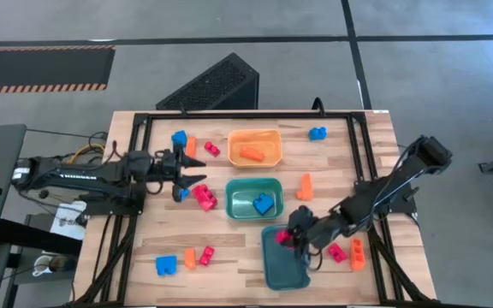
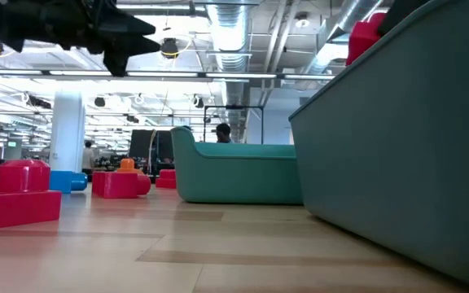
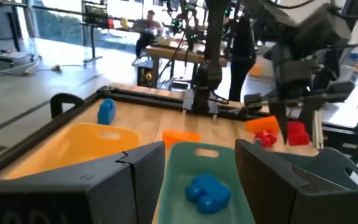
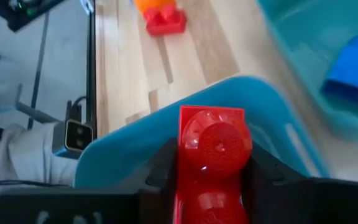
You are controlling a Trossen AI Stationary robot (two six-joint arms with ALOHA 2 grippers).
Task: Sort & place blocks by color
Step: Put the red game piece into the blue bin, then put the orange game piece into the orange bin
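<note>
My right gripper [image 1: 298, 234] is shut on a red block [image 4: 214, 147] and hangs over the teal tray [image 1: 281, 265], near its far rim. My left gripper [image 1: 197, 180] stands open and holds nothing. It is left of the green tray [image 1: 240, 198], which holds a blue block [image 1: 264, 204]. The orange tray [image 1: 268, 137] holds an orange block [image 1: 251, 154]. Loose blue, orange and red blocks lie on the table, among them a red one [image 1: 204, 197] and a blue one [image 1: 181, 193] by my left gripper. My right gripper pinches the red block by two opposite sides [image 4: 183, 155] between its two fingers. The fingers slant down from the table's right side. The block is lifted clear above the teal tray's rim [image 4: 135, 140], and its studded face [image 4: 219, 144] shows between the fingers.
Blocks lie at the far left [image 1: 179, 139], at the far right [image 1: 317, 133], at the near left [image 1: 166, 265] and right of the teal tray [image 1: 358, 253]. An orange block [image 1: 305, 186] stands between the green tray and my right arm. A black frame [image 1: 229, 114] borders the table.
</note>
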